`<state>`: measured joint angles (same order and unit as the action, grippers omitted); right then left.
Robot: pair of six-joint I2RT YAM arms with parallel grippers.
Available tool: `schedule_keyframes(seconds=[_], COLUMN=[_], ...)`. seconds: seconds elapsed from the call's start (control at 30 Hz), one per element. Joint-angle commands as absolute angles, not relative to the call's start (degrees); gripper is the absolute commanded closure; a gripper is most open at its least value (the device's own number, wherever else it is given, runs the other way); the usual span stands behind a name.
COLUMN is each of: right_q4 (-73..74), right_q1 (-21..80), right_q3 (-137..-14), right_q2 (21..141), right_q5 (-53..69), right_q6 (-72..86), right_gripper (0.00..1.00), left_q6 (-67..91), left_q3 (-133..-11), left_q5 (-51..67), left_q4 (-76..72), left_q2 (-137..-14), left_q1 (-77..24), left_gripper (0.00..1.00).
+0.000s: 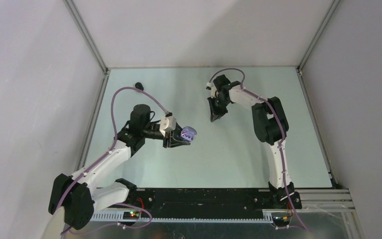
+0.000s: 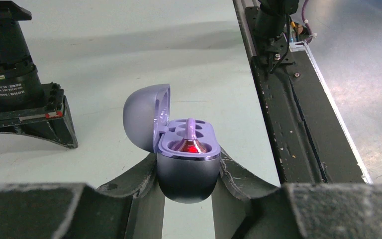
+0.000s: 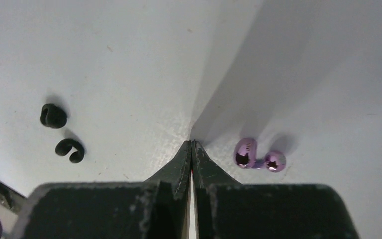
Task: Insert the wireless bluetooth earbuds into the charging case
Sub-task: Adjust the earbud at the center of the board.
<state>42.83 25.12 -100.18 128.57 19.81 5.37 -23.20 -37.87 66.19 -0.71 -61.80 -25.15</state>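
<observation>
The pale purple earbud (image 3: 258, 157) that matters most right now lies loose on the table (image 3: 104, 59). It shows as two glossy lobes that look joined by a short bridge. Two black earbuds (image 3: 53, 115) sit close together on the same surface, well apart from it on the other side of the right gripper (image 3: 192, 145).

That gripper has its fingers pressed flat together with nothing between them. Its tips are down at the tabletop just beside the purple piece, not on it, so as I read it this earbud has not been picked up.

Over on the other side, the charging case (image 2: 188, 181) is ready and waiting. Its lid (image 2: 144, 117) is swung open and its wells face up. A purple stem (image 2: 191, 129) stands in one of them with a red glow at its foot (I take it for the mate of the loose one, though I can't tell whether it is pushed fully home). The neighbouring well looks bare.

The left gripper (image 1: 178, 140) is clamped on the case's rounded lower half, one finger on each flank, holding it upright out over the middle of the table.

So I'd call the job roughly part done, with one bud apparently in. The loose purple one is yet to be gripped, carried across and seated. Whether the black pair belongs in this case I can't say from here.
</observation>
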Motion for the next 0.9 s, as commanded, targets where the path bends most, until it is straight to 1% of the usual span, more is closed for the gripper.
schedule_keyframes(seconds=[0.0, 0.5, 0.87], right_q4=[40.9, 41.5, 42.3], right_q1=[24.8, 23.1, 19.6], right_q3=[-101.4, -97.9, -96.3], right_q2=[128.6, 124.3, 123.1], right_q5=[9.9, 7.0, 9.6], right_q6=[4.3, 3.6, 3.0], right_gripper=[0.95, 0.95, 0.95], left_q6=[-25.0, -25.0, -25.0], left_q3=[-38.3, -38.0, -38.1], left_q5=[66.8, 66.9, 66.9], left_q4=[-1.6, -1.4, -1.5], left_q2=[-61.0, -60.4, -60.5], left_q1=[-25.5, -25.5, -25.5], left_gripper=[1.00, 1.00, 1.00])
